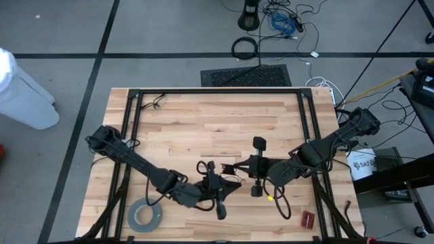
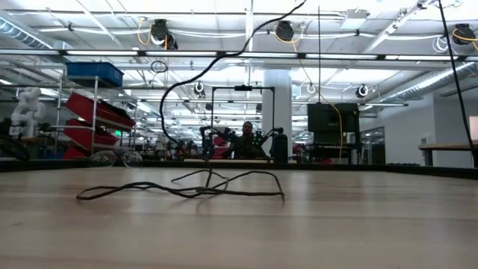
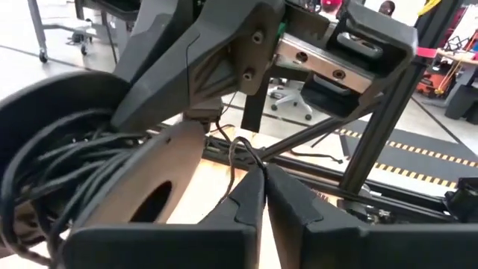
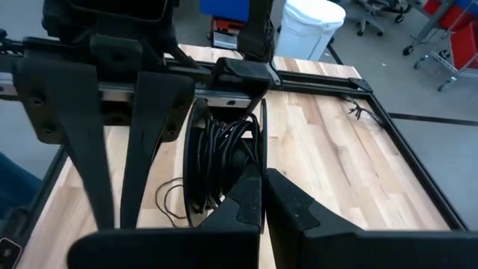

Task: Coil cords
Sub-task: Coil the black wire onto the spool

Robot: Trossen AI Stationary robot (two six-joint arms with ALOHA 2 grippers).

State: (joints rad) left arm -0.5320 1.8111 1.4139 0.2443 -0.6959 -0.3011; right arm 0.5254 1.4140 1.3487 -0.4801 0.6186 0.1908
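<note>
Both tools meet at mid-counter. Left tool (image 1: pixel 211 177): fingers look almost closed in its wrist view, tips (image 3: pixel 250 196) together with a thin dark wire looping just past them; can't tell whether it actually pinches the wire. Right tool (image 1: pixel 239 167): fingers closed, tips (image 4: pixel 250 196) right against a round black disc (image 4: pixel 216 161), which stands on edge and has several turns of thin dark cord wound on it. Whether the right tool grips the disc or only touches it, can't tell. Cords (image 2: pixel 187 188): very thin, dark, limp; in the low view a loose length lies flat on the wood in irregular loops. Grey tape roll (image 1: pixel 146 215) sits on the counter by the front left corner, apart from the tools. Small red-brown item (image 1: pixel 308 219) lies near the front right. Beyond the counter's far edge: a black floor mat (image 1: pixel 245 76) and coiled cables (image 1: pixel 245 47).
</note>
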